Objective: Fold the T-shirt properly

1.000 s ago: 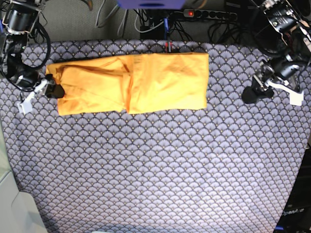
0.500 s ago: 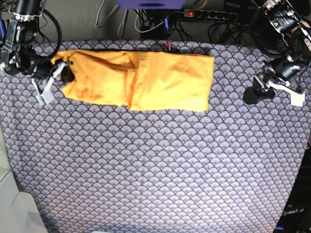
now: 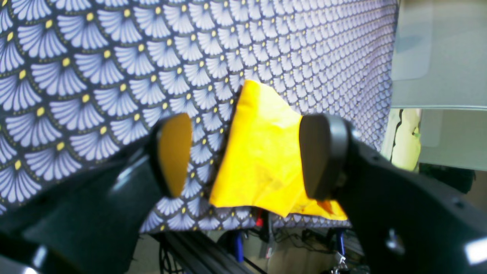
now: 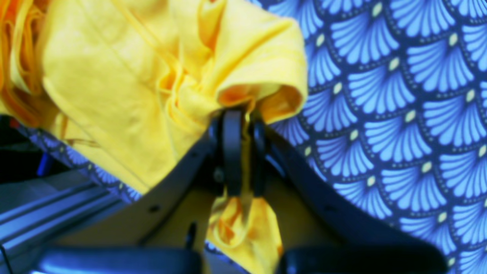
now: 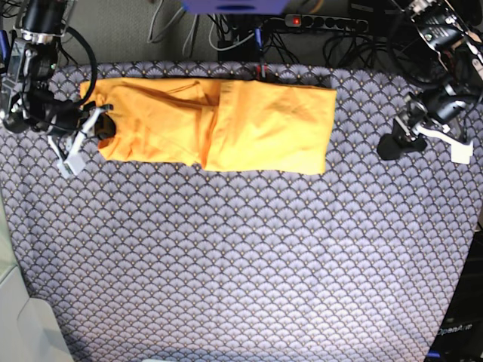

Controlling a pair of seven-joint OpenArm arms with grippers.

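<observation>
The yellow-orange T-shirt (image 5: 256,124) lies as a long folded band along the back of the table, close to its back edge. My right gripper (image 5: 102,128), on the left of the base view, is shut on the shirt's left end. The right wrist view shows a bunched pinch of yellow fabric (image 4: 114,83) between the closed fingers of that gripper (image 4: 239,121). My left gripper (image 5: 389,145) hovers open to the right of the shirt, apart from it. In the left wrist view the shirt's near corner (image 3: 262,160) shows beyond the gap of the left gripper (image 3: 247,156).
A blue-grey scallop-patterned cloth (image 5: 241,264) covers the whole table. A power strip (image 5: 317,23) and cables sit just past the back edge. A pale object (image 5: 15,317) stands at the front left corner.
My right gripper has shut on the shirt's left end. The whole shirt has shifted to the right a little. The left arm has not moved.
</observation>
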